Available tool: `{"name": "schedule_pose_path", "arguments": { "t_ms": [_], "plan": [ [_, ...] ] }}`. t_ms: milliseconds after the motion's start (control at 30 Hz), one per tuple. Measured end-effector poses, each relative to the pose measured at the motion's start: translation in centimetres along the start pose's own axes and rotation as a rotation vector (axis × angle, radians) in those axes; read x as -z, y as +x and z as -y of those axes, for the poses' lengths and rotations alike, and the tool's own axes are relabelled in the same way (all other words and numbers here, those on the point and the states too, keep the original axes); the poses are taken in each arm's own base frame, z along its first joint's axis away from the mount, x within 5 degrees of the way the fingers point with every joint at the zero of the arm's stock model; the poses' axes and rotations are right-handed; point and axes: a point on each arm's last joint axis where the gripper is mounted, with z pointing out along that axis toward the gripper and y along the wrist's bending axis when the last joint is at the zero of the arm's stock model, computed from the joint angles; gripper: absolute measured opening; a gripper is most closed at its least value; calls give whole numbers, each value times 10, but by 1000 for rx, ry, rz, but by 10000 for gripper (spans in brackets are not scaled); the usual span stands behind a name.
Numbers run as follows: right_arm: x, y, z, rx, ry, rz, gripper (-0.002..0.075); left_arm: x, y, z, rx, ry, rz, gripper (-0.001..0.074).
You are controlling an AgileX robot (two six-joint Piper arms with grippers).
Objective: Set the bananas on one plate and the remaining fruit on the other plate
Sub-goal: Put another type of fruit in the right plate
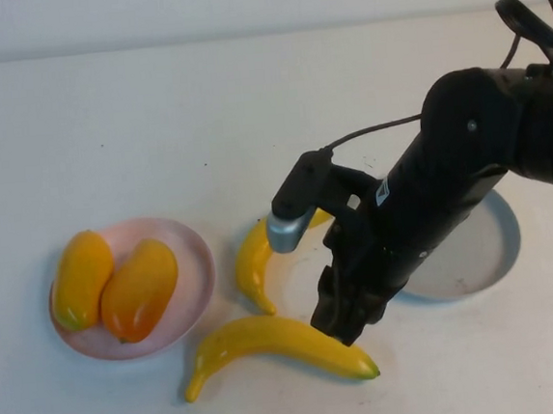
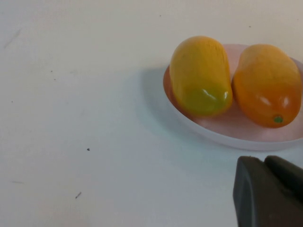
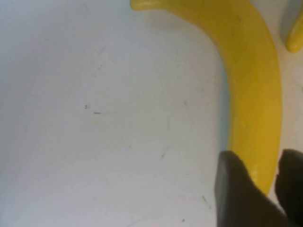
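Two plump mango-like fruits, one yellow [image 1: 81, 279] [image 2: 201, 75] and one orange [image 1: 140, 289] [image 2: 267, 85], lie side by side on the pale pink plate [image 1: 191, 245] [image 2: 246, 138]. Both bananas are on the table between the plates. The front banana [image 1: 269, 338] [image 3: 251, 71] lies crosswise, and the other banana [image 1: 252, 262] [image 3: 296, 35] is partly hidden behind my right wrist. My right gripper [image 1: 350, 331] [image 3: 260, 157] is above the front banana's right part, slightly open. The grey-blue plate [image 1: 501, 245] is half hidden by the right arm. My left gripper [image 2: 265, 163] is shut and holds nothing, near the pink plate.
The white table stretches bare behind the plates and to the left of the pink one. My right arm [image 1: 465, 152] reaches in from the right across the grey-blue plate.
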Motion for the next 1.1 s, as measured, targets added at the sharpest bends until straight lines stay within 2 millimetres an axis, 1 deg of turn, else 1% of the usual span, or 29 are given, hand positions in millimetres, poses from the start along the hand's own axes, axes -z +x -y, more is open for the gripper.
{"name": "schedule_pose_path", "arguments": {
  "t_ms": [133,167,200,267,567,800,1100],
  "plan": [
    [-3,-2,3,75,5,-10,314,0,0,0,0,0,0,0],
    [-4,-2,3,95,3,-14,349,0,0,0,0,0,0,0],
    [-6,-2,3,110,3,-16,372,0,0,0,0,0,0,0],
    [-10,-4,3,124,2,-9,395,0,0,0,0,0,0,0],
    [-46,-17,-5,165,-21,-27,413,0,0,0,0,0,0,0],
    [-69,-16,7,183,24,-56,414,0,0,0,0,0,0,0],
    [-88,-16,18,198,75,-52,412,0,0,0,0,0,0,0]
  ]
}}
